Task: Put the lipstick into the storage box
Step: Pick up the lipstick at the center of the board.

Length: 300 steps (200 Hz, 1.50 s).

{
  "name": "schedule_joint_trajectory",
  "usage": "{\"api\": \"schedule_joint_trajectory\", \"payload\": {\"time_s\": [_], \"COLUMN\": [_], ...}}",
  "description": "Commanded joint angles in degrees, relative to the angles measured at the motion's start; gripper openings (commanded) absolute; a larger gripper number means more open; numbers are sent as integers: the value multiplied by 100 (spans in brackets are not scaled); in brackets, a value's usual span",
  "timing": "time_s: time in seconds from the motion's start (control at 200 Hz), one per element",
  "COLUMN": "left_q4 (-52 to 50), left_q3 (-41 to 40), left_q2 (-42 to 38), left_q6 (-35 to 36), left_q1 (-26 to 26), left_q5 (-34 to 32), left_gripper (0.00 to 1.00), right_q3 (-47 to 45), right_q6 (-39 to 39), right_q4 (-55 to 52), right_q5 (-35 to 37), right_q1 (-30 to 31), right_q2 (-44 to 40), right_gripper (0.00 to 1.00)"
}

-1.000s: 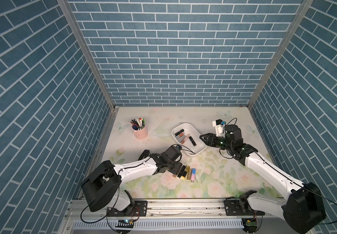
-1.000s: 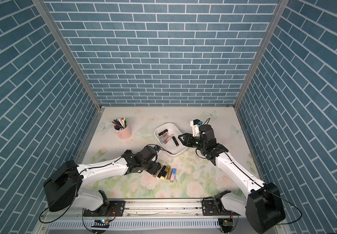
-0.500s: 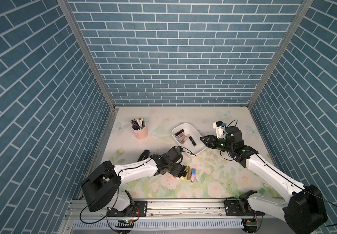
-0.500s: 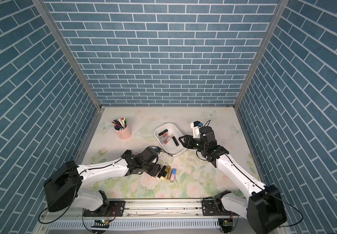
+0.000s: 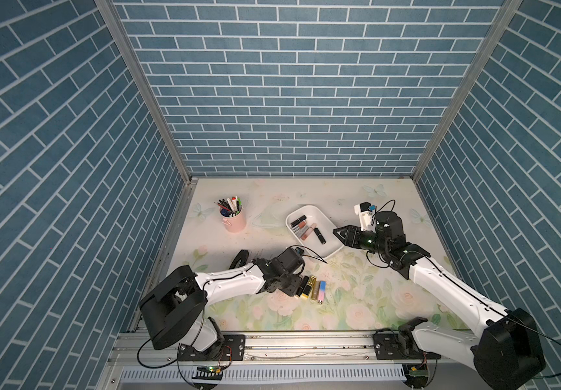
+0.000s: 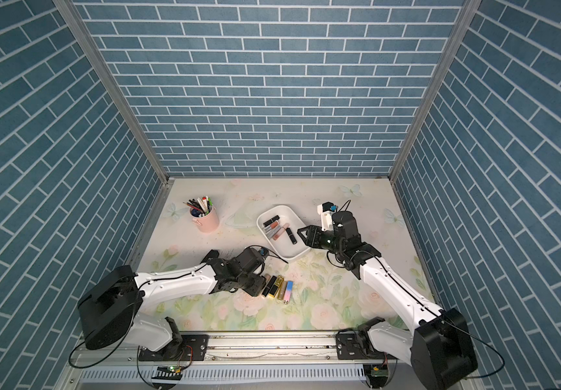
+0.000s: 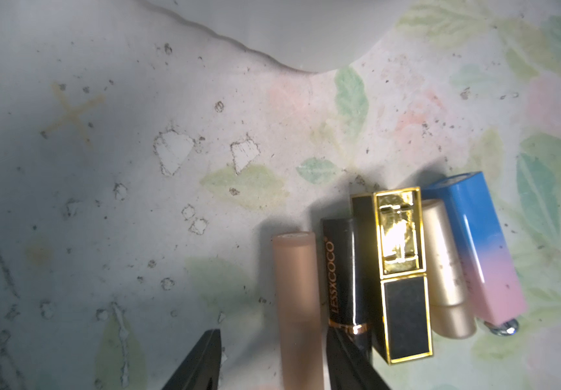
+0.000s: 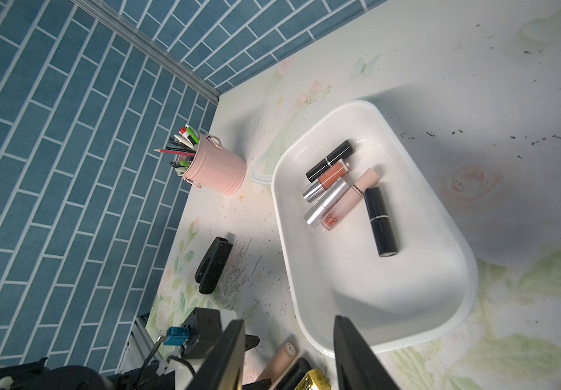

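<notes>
The white storage box (image 5: 330,249) (image 6: 298,252) (image 8: 390,287) holds several lipsticks (image 5: 307,229). A row of several lipsticks (image 5: 312,288) (image 6: 279,287) lies on the mat in front of it. My left gripper (image 7: 274,334) (image 5: 294,287) is low over the row's left end, open. Its fingers (image 7: 204,358) stand on either side of the beige lipstick (image 7: 297,304), with a gap on one side. My right gripper (image 8: 289,320) (image 5: 339,236) (image 6: 302,234) hangs open and empty beside the box's near right rim.
A pink pen cup (image 5: 235,221) (image 8: 218,172) stands at the back left. A small black object (image 5: 240,258) (image 8: 213,265) lies on the mat left of the left wrist. Black, gold, cream and blue-pink lipsticks (image 7: 404,270) lie tight against the beige one.
The left gripper's jaws have narrowed around the beige lipstick. The right gripper has hardly moved beside the box.
</notes>
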Motion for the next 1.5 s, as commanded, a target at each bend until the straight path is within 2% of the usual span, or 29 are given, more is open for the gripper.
{"api": "schedule_joint_trajectory", "payload": {"time_s": [0.0, 0.58, 0.755, 0.895, 1.135, 1.245, 1.32, 1.495], "left_q4": [-127, -185, -167, -149, -113, -149, -149, 128], "left_q3": [-58, -49, -58, -75, -93, 3, 127, 465], "left_q2": [79, 512, 656, 679, 21, -436, -765, -1467], "left_q6": [27, 15, 17, 9, 17, 79, 112, 172], "left_q1": [-47, -42, -29, -16, 338, 619, 846, 1064], "left_q5": [-6, -109, -69, -47, 169, 399, 636, 1396], "left_gripper": [54, 44, 34, 20, 17, 17, 17, 17], "right_q3": [-80, -205, -213, -222, -161, -110, -39, 53], "right_q6": [-85, 60, 77, 95, 223, 236, 245, 341], "right_q4": [107, 329, 364, 422, 745, 961, 969, 1206], "right_q5": [-42, -130, -121, -147, -512, -824, -995, -1716], "right_q1": [24, 29, 24, 24, 29, 23, 24, 27], "right_q2": [-98, -62, -39, -13, 120, 200, 252, 476], "right_gripper": [47, 47, 47, 48, 50, 58, 64, 66]}}
